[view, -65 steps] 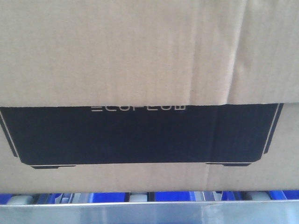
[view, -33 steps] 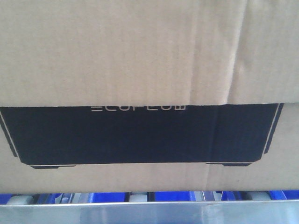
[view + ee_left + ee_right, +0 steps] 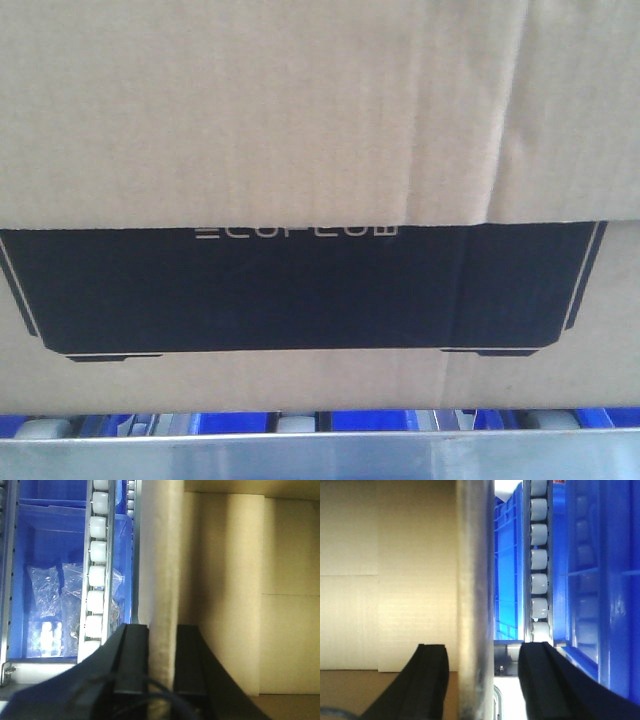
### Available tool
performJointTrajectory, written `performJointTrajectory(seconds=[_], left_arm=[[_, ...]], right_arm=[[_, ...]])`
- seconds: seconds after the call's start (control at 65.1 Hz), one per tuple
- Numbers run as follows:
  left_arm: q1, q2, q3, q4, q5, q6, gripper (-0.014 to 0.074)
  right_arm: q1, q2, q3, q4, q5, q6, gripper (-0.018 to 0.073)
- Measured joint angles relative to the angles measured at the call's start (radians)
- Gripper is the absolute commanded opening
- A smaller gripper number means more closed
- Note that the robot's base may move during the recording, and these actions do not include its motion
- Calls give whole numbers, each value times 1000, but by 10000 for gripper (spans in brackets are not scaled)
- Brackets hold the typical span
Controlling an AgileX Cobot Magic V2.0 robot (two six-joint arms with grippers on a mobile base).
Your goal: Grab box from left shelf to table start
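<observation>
Clear plastic bags (image 3: 45, 587), lying in blue bin (image 3: 50, 540)

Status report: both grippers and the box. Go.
Left gripper clamped on box wall. Right gripper open, straddling a silvery edge. Box sits on left shelf. No blocker seen.

1. A large brown corrugated cardboard box (image 3: 300, 110) is carrying white "ECOFLOW" lettering (image 3: 296, 232) in the front-facing view. The word is sitting at the top edge of the box's black printed panel (image 3: 300, 290).
2. The cardboard flap edge above is cutting off the tops of those letters, so the word is reading only partly.
3. Both wrist views are showing no legible text.
</observation>
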Motion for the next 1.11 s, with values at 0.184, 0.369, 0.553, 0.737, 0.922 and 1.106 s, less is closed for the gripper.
performJointTrajectory(seconds=[0.184, 0.369, 0.553, 0.737, 0.922, 1.106], left_arm=[[0, 0, 0, 0, 0, 0, -102], [0, 0, 0, 0, 0, 0, -102], [0, 0, 0, 0, 0, 0, -102], [0, 0, 0, 0, 0, 0, -102], [0, 0, 0, -2, 0, 0, -102], [0, 0, 0, -2, 0, 0, -102]], right_arm=[[0, 0, 0, -2, 2, 0, 434], [0, 0, 0, -2, 2, 0, 331], [4, 0, 0, 3, 3, 2, 75], [4, 0, 0, 3, 3, 2, 51], [4, 0, 0, 3, 3, 2, 51], [4, 0, 0, 3, 1, 4, 51]])
